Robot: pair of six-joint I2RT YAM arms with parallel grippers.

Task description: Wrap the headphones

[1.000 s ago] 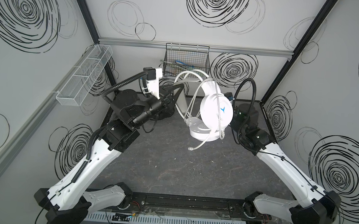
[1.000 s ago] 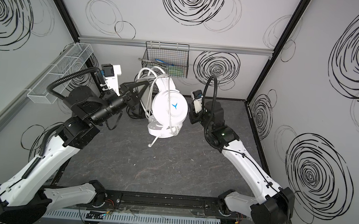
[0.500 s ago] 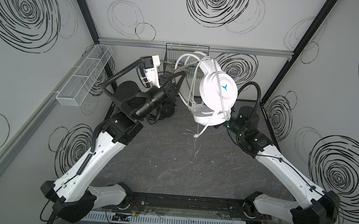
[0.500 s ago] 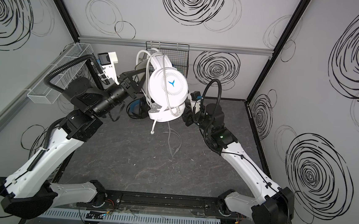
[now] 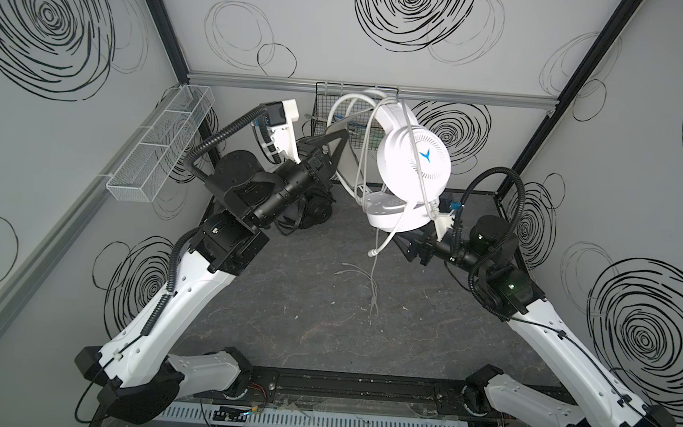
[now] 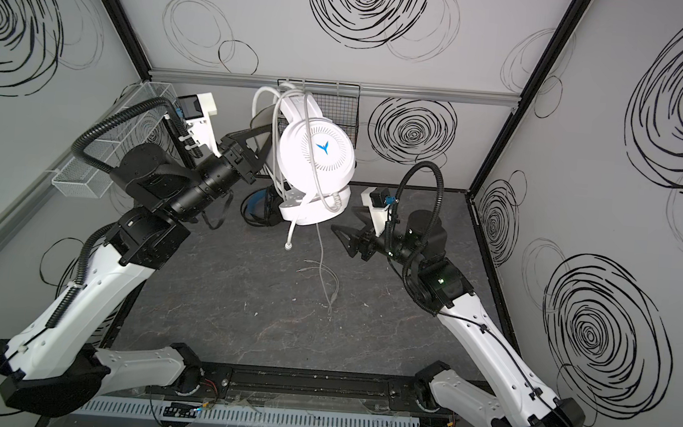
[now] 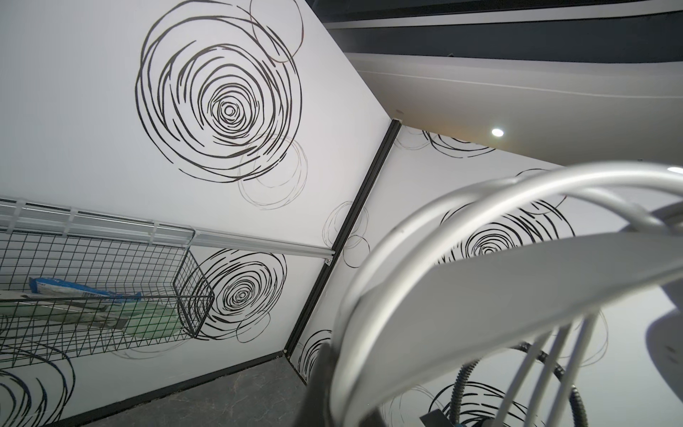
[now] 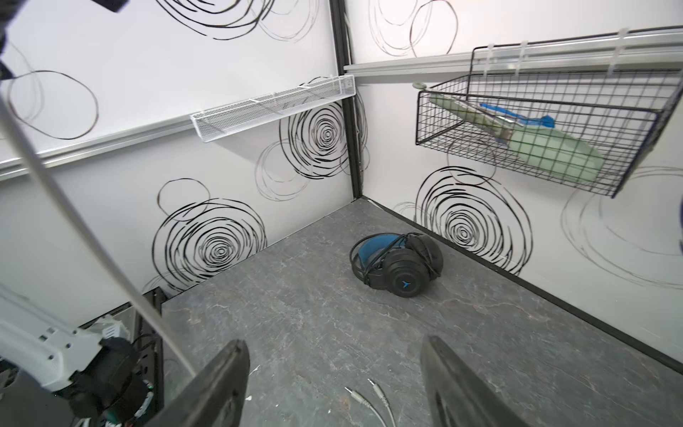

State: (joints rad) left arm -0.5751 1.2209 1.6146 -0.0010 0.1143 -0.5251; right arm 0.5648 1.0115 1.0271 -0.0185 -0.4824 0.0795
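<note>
The white headphones [image 5: 412,166] [image 6: 315,154] hang high at the back middle, with their white cable [image 7: 443,207] looped over the headband [image 7: 499,288]. My left gripper [image 5: 337,141] [image 6: 260,135] is shut on that headband. The cable's loose end runs down to the floor, where its plugs [image 5: 373,286] [image 8: 366,401] lie. My right gripper [image 6: 345,223] [image 8: 332,342] is open and empty, low and to the right of the headset, apart from it. The black headphones [image 8: 397,266] [image 6: 261,210] rest on the floor at the back, with their cable wound round them.
A black wire basket [image 5: 331,109] [image 8: 536,129] holding packets hangs on the back wall just behind the raised headset. A white mesh tray [image 5: 162,142] [image 8: 273,111] is fixed to the left wall. The grey floor [image 5: 322,325] is walled on three sides.
My left arm lifted the white headphones up and toward the back. My right gripper opened, came off the headset and drew back toward the front. The cable end dropped to the floor.
</note>
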